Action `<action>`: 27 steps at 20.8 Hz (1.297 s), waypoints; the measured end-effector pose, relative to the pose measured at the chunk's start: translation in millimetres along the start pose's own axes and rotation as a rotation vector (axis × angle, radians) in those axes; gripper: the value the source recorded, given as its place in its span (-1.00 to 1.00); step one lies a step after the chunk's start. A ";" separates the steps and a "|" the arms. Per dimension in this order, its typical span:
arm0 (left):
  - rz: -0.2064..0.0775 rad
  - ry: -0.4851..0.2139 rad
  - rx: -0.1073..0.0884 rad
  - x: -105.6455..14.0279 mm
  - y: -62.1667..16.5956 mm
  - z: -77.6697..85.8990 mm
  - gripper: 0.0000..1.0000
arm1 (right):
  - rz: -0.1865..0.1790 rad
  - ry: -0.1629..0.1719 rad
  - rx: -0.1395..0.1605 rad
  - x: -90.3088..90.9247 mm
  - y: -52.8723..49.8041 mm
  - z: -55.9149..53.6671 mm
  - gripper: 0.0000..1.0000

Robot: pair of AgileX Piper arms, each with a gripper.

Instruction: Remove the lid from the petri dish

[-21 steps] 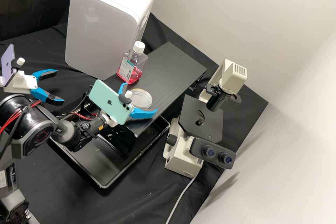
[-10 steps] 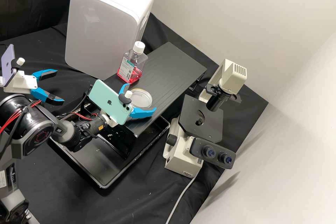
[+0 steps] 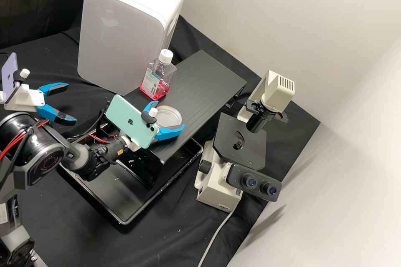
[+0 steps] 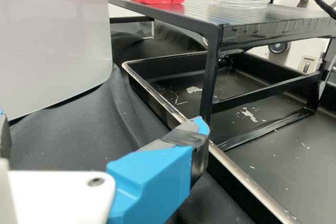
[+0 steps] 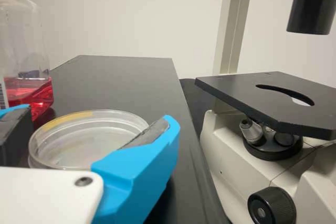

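1. Since a moment before, the right gripper point(image 3: 168, 114) had drawn its blue fingers in a little closer about the petri dish point(image 3: 169, 117); nothing else had shifted.
2. Nearest me, a black tray point(image 3: 112, 200) lay on the cloth-covered bench point(image 3: 188, 225), with a microscope point(image 3: 225, 175) just beside it.
3. A black rack point(image 3: 204, 79) stood with its legs in the tray.
4. The dish sat on the rack's near end with its lid point(image 5: 86, 129) still on. The right gripper's fingers were apart, one on each side of it. I couldn't tell whether they touched the rim.
5. Off to the side, the left gripper point(image 3: 71, 103) hung over the bench, fingers spread wide and holding nothing, well apart from the dish.
6. Farther back on the rack, a flask of red liquid point(image 3: 155, 79) stood upright near the dish, with a tall white box point(image 3: 125, 25) behind it.
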 end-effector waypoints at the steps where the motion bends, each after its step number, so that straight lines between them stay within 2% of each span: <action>1: 0.000 0.000 0.000 0.0 0.0 0.0 1.00 | 0.000 0.000 0.000 0.0 0.0 0.0 -1.00; 24: 0.000 0.000 0.000 0.0 0.0 0.0 1.00 | -0.003 -0.002 -0.003 -3.3 -0.9 1.8 -1.00; 27: -0.007 0.003 0.002 0.4 -1.7 -0.6 1.00 | 0.013 0.002 -0.003 -8.3 2.4 2.2 -1.00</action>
